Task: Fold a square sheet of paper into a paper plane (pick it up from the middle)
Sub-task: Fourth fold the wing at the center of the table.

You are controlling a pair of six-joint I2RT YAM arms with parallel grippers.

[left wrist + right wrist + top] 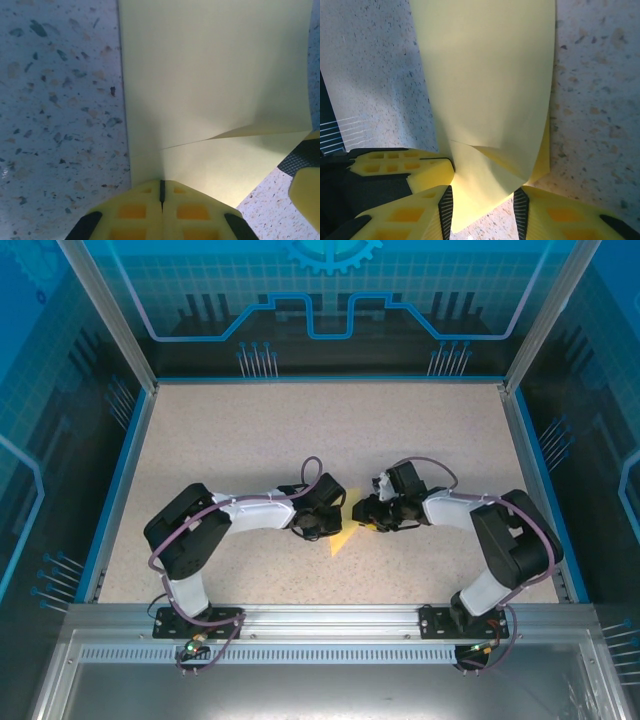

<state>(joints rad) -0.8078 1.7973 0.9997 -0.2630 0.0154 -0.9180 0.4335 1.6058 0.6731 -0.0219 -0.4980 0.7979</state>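
Note:
The pale yellow sheet of paper [343, 539] lies folded between the two arms at mid-table. In the left wrist view the paper [215, 80] spreads away from my left gripper [161, 192], whose jaws are pressed together on its near edge. A folded flap edge runs across it to the right. In the right wrist view the paper [485, 75] hangs down between the spread fingers [445, 209] of my right gripper [482, 212], which is open around its lower corner. The left gripper's yellow fingers [405, 167] clamp the sheet just to the left. From above, the left gripper [327, 525] and right gripper [364, 517] nearly touch.
The speckled beige tabletop [250, 440] stretches far behind the grippers and to both sides. A blue rim [118, 490] and metal frame posts [105, 315] bound it. Blue patterned walls stand at the back.

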